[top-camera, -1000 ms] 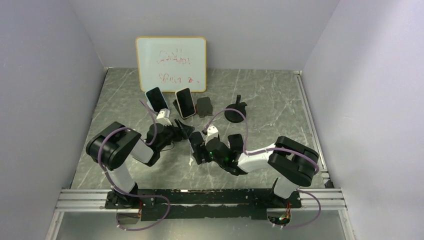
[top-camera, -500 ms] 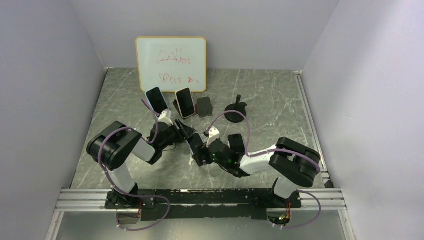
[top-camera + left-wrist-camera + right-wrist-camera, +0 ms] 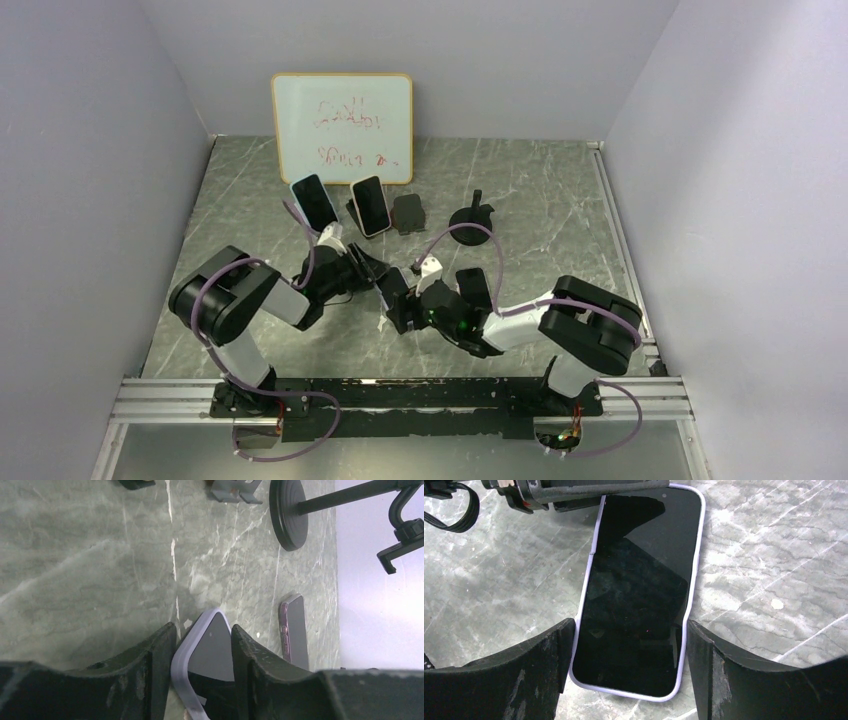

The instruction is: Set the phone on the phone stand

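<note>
A phone in a lilac case [image 3: 394, 284] [image 3: 639, 590] lies screen up between my two grippers at the table's middle. My left gripper [image 3: 377, 272] [image 3: 202, 645] is closing around its far corner [image 3: 210, 645]. My right gripper [image 3: 397, 303] [image 3: 630, 645] is closed on the phone, and its fingers [image 3: 539, 665] straddle the phone's near end against both long edges. An empty dark stand [image 3: 408, 213] sits behind, and a black round-base stand with an arm [image 3: 472, 222] [image 3: 290, 510] is to its right.
Two other phones [image 3: 313, 199] [image 3: 369, 205] lean on stands in front of a whiteboard [image 3: 342, 125]. Another phone in a dark purple case [image 3: 295, 630] lies flat on the marble table [image 3: 560, 210] beyond my left gripper. Walls close in left, right and back.
My left gripper has moved down slightly at the phone's far end, and is closing around its corner. My right gripper has shifted slightly at the near end.
</note>
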`<action>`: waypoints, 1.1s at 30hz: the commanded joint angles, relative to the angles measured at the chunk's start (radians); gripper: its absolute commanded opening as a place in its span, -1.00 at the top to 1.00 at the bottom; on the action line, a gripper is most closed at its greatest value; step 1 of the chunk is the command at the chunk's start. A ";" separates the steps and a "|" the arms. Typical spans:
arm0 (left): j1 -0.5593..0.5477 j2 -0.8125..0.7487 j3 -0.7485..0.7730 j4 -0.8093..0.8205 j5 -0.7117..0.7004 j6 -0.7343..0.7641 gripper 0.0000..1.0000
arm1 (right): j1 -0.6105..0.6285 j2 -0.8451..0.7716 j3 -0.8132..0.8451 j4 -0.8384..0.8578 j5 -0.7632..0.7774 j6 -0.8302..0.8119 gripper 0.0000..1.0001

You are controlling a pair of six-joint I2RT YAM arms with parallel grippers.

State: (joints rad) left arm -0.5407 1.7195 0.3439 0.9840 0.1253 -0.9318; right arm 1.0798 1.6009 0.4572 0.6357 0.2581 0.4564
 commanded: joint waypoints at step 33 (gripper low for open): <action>-0.012 -0.090 0.334 0.061 0.307 0.468 0.90 | -0.016 -0.830 -0.068 -0.255 0.223 -0.232 -1.00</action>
State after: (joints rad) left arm -0.5499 1.6539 0.5739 1.0016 0.3759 -0.6033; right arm 1.0748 0.9218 0.3981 0.4938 0.3950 0.3084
